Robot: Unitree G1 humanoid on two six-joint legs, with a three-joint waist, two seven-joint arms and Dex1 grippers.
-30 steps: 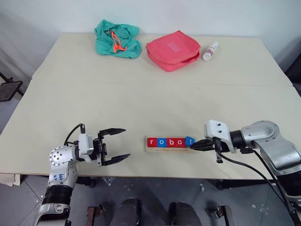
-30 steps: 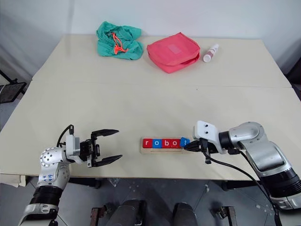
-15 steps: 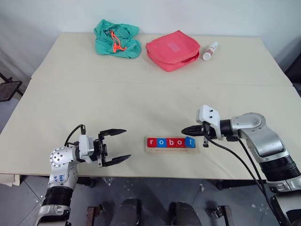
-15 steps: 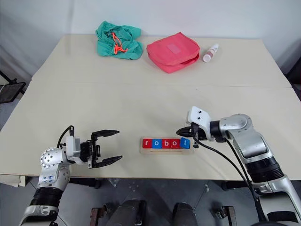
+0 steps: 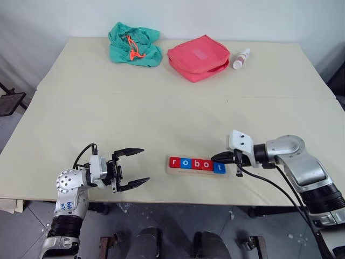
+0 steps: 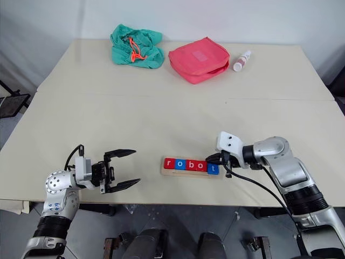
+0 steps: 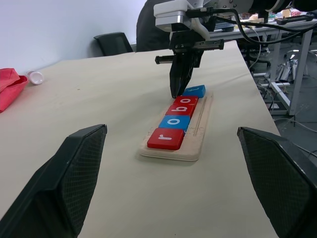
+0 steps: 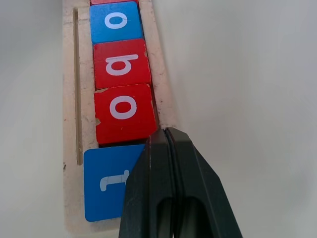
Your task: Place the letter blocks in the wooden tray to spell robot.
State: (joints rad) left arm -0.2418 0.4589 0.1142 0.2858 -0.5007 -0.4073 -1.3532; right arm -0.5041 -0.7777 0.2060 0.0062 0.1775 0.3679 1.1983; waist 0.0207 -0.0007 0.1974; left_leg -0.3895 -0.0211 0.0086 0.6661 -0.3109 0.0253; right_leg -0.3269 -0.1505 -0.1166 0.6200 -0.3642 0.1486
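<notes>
- Letter blocks [image 5: 196, 163] sit in the wooden tray [image 5: 173, 170] near the table's [image 5: 161, 113] front edge, reading r-o-b-o-t; the blue t [image 8: 110, 181] lies a bit offset from the red o [image 8: 124, 112].
- Right gripper [image 8: 168, 136] is clenched on nothing, tips at the o/t seam on the tray's far edge; we can't tell if it touches.
- Left gripper [image 5: 133, 167] is spread wide, empty, well apart from the tray.
- We judge the tiles light, stiff, prob. slick: nudge flat edges w/ closed tips, or pinch opposite sides.
- Tray looks light too; it may slide when pushed.
- Right wrist view: fingers cover part of t, and r is cut off.
</notes>
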